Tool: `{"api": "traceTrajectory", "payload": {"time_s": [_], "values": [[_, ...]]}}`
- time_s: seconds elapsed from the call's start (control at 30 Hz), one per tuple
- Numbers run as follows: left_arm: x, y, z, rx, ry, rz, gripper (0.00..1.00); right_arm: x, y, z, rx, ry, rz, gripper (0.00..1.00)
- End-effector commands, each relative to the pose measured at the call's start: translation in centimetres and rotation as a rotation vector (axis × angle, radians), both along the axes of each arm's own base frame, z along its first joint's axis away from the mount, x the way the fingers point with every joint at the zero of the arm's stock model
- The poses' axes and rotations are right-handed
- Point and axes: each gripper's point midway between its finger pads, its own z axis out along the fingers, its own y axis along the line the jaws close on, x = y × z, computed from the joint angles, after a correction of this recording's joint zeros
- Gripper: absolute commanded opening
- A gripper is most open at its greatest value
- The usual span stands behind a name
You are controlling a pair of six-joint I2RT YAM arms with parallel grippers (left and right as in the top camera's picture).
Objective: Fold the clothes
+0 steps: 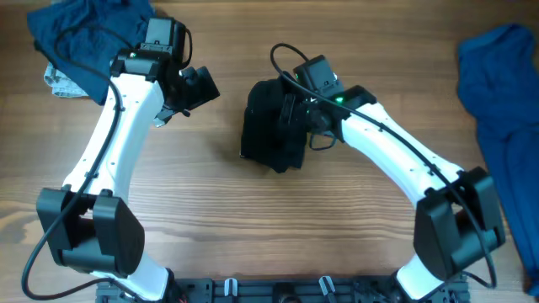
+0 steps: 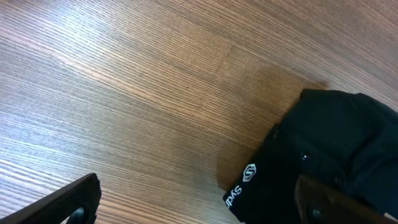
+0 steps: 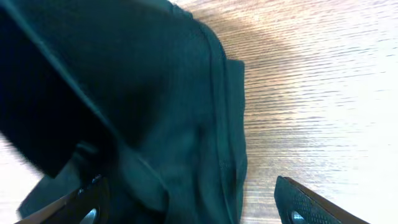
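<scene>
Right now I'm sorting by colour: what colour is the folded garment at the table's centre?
The soft folded fabric garment is black, best seen overhead.

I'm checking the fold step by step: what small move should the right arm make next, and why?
Probably close the right gripper on the black garment's edge: its open jaws straddle that edge, one side over cloth, the other over bare table. The left gripper hangs open, off to the garment's side.

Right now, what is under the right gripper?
The folded black garment lies under the open right gripper, on the wooden table. The tabletop beneath the fabric and its inner layers are covered.
</scene>
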Motion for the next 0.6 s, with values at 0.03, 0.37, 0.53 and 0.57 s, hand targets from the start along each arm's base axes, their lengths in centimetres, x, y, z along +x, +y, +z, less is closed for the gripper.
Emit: {"api": "traceTrajectory", "payload": {"time_s": [0.03,0.37,0.53,0.57], "values": [[-0.1,-0.2,-0.3,-0.015,0.011,0.014,1.0,0.4,0.9,-1.9,-0.013,0.027,-0.004,0.84],[-0.1,-0.2,-0.3,-0.014,0.013,0.014,1.0,0.9,0.3,-3.0,-0.069,0.015,-0.017,0.83],[-0.1,-0.2,-0.3,-0.014,0.014,0.014,1.0,0.8,-0.8,-4.3,-0.138,0.032,-0.031,0.78],[-0.1,-0.1,-0.3,-0.014,0.016,0.014,1.0,0.8,-1.2,-4.3,-0.158,0.028,-0.038,0.77]]}}
